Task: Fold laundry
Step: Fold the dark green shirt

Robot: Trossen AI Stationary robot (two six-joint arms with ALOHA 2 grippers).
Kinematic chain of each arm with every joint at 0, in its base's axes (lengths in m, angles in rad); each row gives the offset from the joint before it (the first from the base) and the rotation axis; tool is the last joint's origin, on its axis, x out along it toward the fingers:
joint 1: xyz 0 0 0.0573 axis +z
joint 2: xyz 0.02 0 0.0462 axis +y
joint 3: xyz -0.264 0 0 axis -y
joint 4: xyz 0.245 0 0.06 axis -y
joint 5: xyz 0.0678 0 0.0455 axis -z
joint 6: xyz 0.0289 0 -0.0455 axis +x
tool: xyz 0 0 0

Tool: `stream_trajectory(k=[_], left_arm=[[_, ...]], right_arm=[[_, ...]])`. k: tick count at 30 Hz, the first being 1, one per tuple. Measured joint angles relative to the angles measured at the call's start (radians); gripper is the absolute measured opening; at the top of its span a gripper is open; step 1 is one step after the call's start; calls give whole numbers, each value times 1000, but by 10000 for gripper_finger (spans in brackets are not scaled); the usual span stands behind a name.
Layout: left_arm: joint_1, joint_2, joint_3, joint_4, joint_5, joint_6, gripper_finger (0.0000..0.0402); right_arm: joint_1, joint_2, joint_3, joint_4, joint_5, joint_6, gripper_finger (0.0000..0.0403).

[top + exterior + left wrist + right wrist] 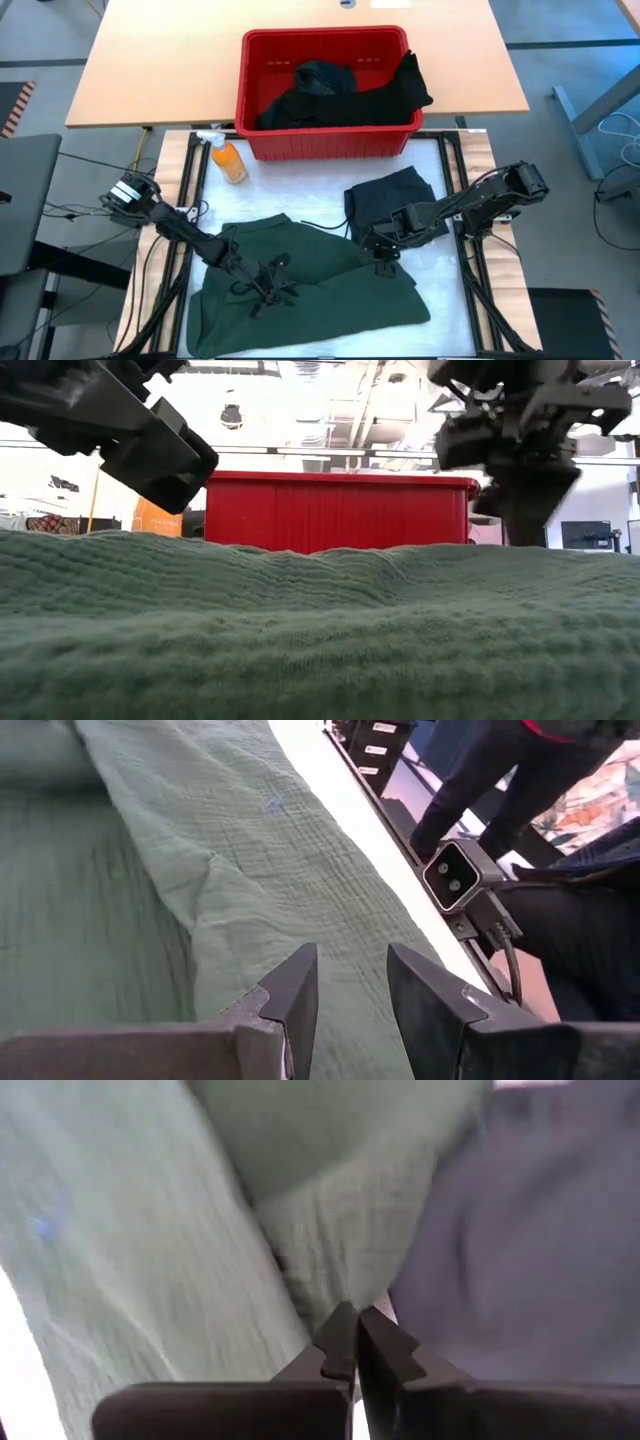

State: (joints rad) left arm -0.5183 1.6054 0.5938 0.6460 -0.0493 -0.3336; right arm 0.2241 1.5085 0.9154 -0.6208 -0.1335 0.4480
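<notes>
right pincer (383, 252) closed at green shirt (330, 285) edge

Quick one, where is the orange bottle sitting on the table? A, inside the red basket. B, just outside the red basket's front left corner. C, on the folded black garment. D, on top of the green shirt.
B: in the high view the orange bottle lies on the table by the front left corner of the red basket, clear of the green shirt.
</notes>
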Motion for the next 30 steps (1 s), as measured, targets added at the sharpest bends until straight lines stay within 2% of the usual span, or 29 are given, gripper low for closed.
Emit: stream_trajectory(k=[5, 9, 15, 22, 26, 30], left_arm=[[-36, 0, 0, 2, -72, -5, 110], [-53, 0, 0, 3, -95, -26, 110], [-66, 0, 0, 3, -97, -27, 110], [-66, 0, 0, -7, -142, -27, 110], [-66, 0, 0, -8, -146, -27, 110], [-66, 0, 0, -18, -146, -17, 110]], right_arm=[[-5, 0, 0, -112, 7, 100, 19], [-2, 0, 9, -159, 61, 139, 17], [-3, 0, 93, -285, 158, 161, 20], [-4, -1, 214, -443, 166, 267, 28], [-4, -1, 227, -513, 169, 328, 33], [-8, 0, 227, -572, 255, 370, 35]])
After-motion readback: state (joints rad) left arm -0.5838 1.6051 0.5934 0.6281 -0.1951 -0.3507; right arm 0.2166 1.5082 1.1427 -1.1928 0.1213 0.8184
